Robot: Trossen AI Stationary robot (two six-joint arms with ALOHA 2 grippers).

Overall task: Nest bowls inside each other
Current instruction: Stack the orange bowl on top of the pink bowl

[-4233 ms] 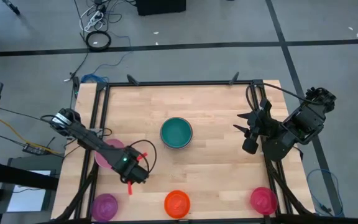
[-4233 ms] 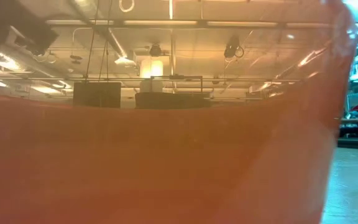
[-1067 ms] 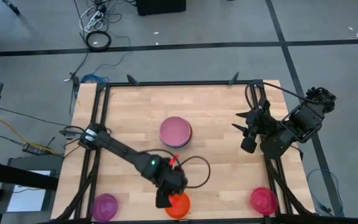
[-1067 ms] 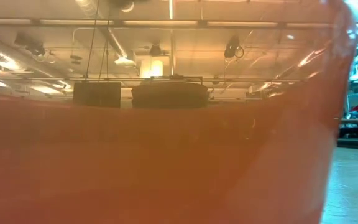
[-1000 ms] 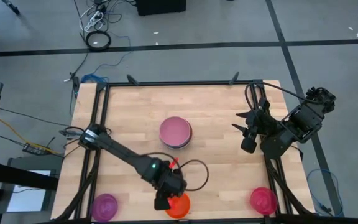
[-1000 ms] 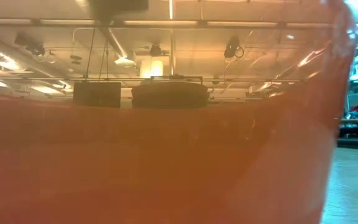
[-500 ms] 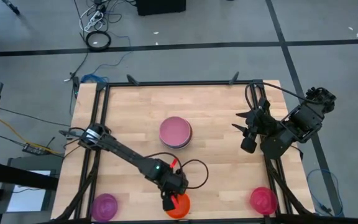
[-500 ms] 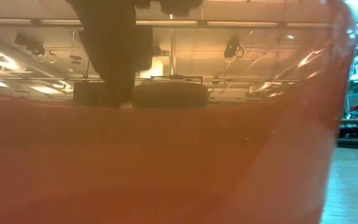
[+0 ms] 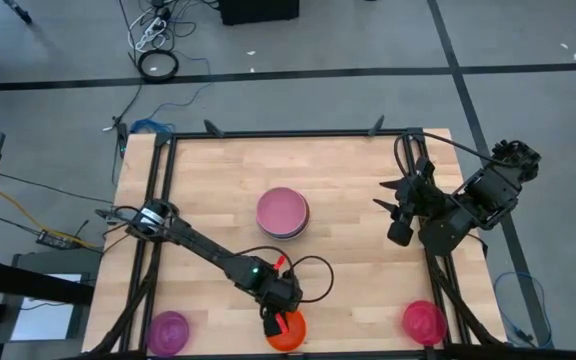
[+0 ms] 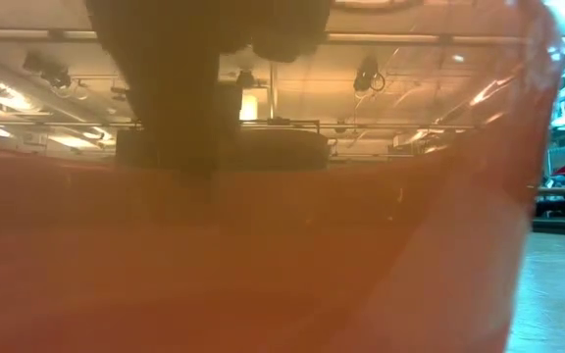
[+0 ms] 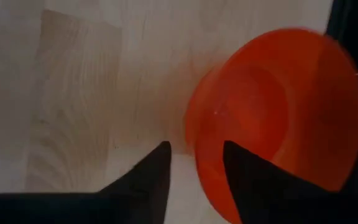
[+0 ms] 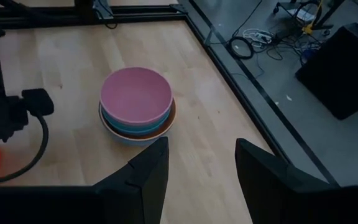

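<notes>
An orange bowl (image 9: 291, 332) stands upright at the middle of the table's near edge. It fills the low view (image 10: 282, 255). My left gripper (image 9: 271, 322) is low over the bowl's left rim, open and pointing steeply down. In the left wrist view (image 11: 194, 149) one finger is inside the bowl (image 11: 278, 106) and the other outside it. A stack of nested bowls (image 9: 283, 213), a pink one on top (image 12: 135, 96), stands at mid table. A purple bowl (image 9: 168, 331) and a magenta-red bowl (image 9: 423, 321) stand near the near corners. My right gripper (image 9: 396, 225) waits, open, raised at the right. My left gripper comes from above at a slant and straddles the orange bowl's wall (image 11: 197, 162) on its left side. One finger (image 11: 247, 180) is inside the bowl and one (image 11: 148, 183) outside, over the table. I cannot tell whether either finger touches the wall. The bowl rests on the table.
Black rails (image 9: 158, 200) frame the table on the left, right and far sides. The left arm's cable (image 9: 308, 280) loops above the table just behind the orange bowl. The orange bowl and my left gripper lie between the stack and the near edge.
My left gripper has come down toward the orange bowl at the near edge and tipped to point more steeply down. In the low view it has sunk into sight behind the bowl's rim. The bowl has stayed where it was.
</notes>
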